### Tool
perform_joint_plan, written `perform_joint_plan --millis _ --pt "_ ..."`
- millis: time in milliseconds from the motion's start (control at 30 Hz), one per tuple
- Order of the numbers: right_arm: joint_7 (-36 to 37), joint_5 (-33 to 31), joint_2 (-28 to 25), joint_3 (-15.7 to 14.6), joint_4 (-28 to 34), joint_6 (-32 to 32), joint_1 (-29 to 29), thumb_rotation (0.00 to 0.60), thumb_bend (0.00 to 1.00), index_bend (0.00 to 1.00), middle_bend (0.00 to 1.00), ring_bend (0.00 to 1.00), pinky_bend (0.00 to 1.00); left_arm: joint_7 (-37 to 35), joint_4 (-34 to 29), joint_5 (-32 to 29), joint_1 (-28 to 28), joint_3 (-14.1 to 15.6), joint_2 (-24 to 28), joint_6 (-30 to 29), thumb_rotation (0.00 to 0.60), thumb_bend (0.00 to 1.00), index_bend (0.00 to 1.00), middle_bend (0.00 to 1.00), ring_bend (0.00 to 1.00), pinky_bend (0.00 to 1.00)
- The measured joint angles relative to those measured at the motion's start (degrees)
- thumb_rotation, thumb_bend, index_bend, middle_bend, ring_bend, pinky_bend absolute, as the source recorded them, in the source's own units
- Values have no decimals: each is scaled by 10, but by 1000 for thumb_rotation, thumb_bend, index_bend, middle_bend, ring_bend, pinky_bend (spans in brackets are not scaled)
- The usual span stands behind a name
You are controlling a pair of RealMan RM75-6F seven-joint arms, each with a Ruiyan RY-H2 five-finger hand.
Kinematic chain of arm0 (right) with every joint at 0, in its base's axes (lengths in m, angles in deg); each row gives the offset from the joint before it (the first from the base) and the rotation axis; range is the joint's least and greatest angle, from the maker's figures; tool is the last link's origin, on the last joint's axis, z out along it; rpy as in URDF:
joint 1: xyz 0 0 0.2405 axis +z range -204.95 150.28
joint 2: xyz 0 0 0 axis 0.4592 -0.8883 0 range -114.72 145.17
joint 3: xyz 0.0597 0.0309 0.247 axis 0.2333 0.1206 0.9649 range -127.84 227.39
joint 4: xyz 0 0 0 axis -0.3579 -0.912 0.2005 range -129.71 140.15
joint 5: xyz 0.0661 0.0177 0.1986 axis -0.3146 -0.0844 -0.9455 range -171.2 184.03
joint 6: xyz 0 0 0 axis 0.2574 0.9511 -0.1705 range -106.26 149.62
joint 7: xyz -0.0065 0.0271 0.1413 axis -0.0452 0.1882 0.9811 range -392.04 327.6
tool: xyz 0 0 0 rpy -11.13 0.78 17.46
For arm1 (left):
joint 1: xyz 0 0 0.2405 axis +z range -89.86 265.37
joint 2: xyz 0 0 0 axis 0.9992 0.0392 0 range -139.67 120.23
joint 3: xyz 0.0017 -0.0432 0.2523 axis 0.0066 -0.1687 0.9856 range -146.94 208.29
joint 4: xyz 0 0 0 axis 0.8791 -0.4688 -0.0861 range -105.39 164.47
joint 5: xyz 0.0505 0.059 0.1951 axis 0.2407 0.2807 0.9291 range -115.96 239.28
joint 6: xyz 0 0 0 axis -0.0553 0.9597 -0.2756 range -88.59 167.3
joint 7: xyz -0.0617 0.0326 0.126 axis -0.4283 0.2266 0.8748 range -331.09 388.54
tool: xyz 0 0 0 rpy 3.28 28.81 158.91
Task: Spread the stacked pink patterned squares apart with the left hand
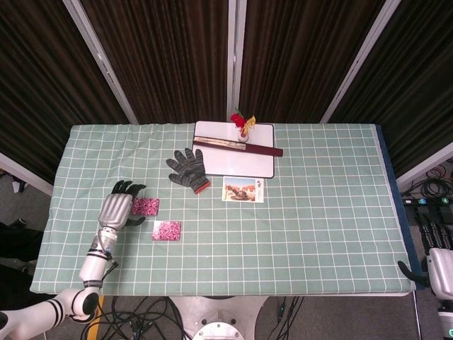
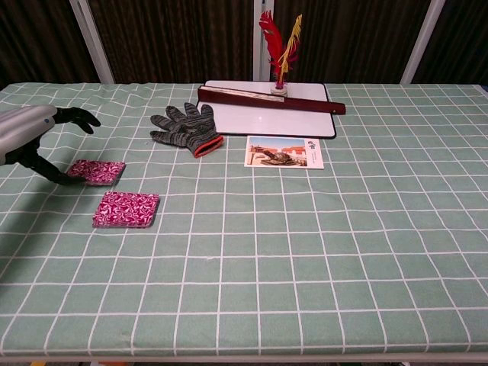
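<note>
Head view first: two pink patterned squares are being shown apart on the green checked worktop (image 1: 318, 212) now. The far square (image 1: 145, 206) is lying flat just beside the left hand (image 1: 117, 210), whose dark fingers are being held spread out over its left edge, thumb touching or nearly touching it (hard to tell tbh). The near square (image 1: 166, 230) is sitting alone, a bit toward the robot and to the right. A grey knit glove (image 1: 187, 168), a whiteboard (image 1: 244, 152), a folded fan (image 1: 237, 145) and a postcard (image 1: 243, 190) are being left further back. The right hand (image 1: 440, 273) is only partly being seen at the frame edge, so can't tell its state.

Chest view: the left hand (image 2: 34, 137) is being held open, fingers arched above the far square (image 2: 97, 171), thumb down at its left edge. The near square (image 2: 127, 209) is lying flat, apart from it. Red and yellow feathers (image 2: 276, 42) are standing upright on the whiteboard (image 2: 293, 114).
</note>
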Motion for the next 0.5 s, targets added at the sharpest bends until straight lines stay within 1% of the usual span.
perform_joint_plan --millis 133,200,300,500 --pt "3 0 0 1 -1 1 0 600 124 0 0 0 0 -6 -14 8 1 4 6 -1 600 127 167 190 74 84" --pt "3 -1 0 1 -2 0 0 600 125 0 0 0 0 -9 -26 12 1 6 10 -1 600 125 167 210 74 83" --pt "4 -1 1 1 -2 0 0 600 125 0 0 0 0 -13 -55 21 2 13 21 -1 600 122 167 265 74 81" --pt "4 0 3 0 -4 -2 1 600 125 0 0 0 0 -2 -124 33 2 32 41 9 600 119 167 266 74 81"
